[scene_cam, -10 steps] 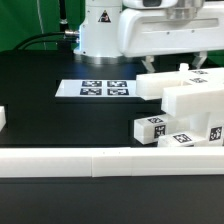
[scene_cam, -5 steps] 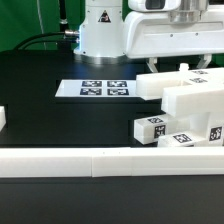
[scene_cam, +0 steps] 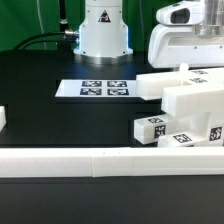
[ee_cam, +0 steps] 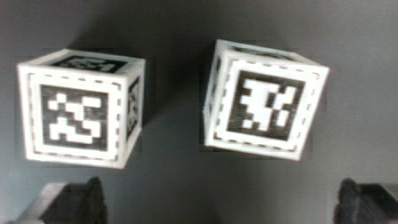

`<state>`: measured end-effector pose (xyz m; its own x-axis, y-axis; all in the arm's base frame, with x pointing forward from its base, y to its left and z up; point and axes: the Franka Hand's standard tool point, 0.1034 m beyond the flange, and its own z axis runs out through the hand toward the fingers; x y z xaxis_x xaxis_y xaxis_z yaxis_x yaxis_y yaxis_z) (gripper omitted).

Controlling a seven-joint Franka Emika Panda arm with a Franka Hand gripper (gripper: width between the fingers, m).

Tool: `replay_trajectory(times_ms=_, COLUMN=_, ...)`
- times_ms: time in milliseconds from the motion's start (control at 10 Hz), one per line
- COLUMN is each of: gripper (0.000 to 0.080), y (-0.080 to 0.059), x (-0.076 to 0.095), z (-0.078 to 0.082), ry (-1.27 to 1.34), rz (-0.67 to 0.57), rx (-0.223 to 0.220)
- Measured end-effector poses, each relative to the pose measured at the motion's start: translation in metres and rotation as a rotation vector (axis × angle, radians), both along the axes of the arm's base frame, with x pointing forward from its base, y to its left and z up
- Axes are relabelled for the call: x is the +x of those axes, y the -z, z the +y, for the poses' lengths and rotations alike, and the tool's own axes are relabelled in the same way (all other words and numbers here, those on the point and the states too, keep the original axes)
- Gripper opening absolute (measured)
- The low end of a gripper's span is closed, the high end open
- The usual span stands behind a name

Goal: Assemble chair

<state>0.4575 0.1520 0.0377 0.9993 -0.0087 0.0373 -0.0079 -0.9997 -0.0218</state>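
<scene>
Glossy white chair pieces lie at the exterior view's right: a big flat slab (scene_cam: pixel 195 100) and short tagged posts (scene_cam: pixel 150 128) in front of it. My gripper's white hand (scene_cam: pixel 188 40) hangs above and behind them. In the wrist view two short square posts, one (ee_cam: pixel 80 105) and the other (ee_cam: pixel 263 100), lie side by side on the black table, tags facing up. My gripper (ee_cam: pixel 217 200) is open and empty above them, with one dark fingertip (ee_cam: pixel 71 198) at each side and touching neither post.
The marker board (scene_cam: pixel 105 89) lies on the black table in the middle. A long low white rail (scene_cam: pixel 100 160) runs along the front. A small white block (scene_cam: pixel 3 118) sits at the exterior view's left edge. The robot base (scene_cam: pixel 102 30) stands at the back.
The white hand has moved toward the exterior view's right, from beside the robot base to above the chair pieces. The pieces have not moved.
</scene>
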Motion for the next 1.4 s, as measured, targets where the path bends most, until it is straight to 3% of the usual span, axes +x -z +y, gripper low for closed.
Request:
replay_trajectory(times_ms=800, gripper=0.0648, y=0.009, x=0.017, z=0.014, ry=-0.017, rz=-0.010, rx=-0.003)
replay_trajectory(times_ms=1300, gripper=0.0648, y=0.024, x=-0.020, z=0.013, ry=-0.019, rz=-0.016, rx=-0.011)
replay_trajectory(times_ms=1400, gripper=0.0648, y=0.020, x=-0.017, z=0.012, ry=-0.017, rz=-0.024, rx=-0.008)
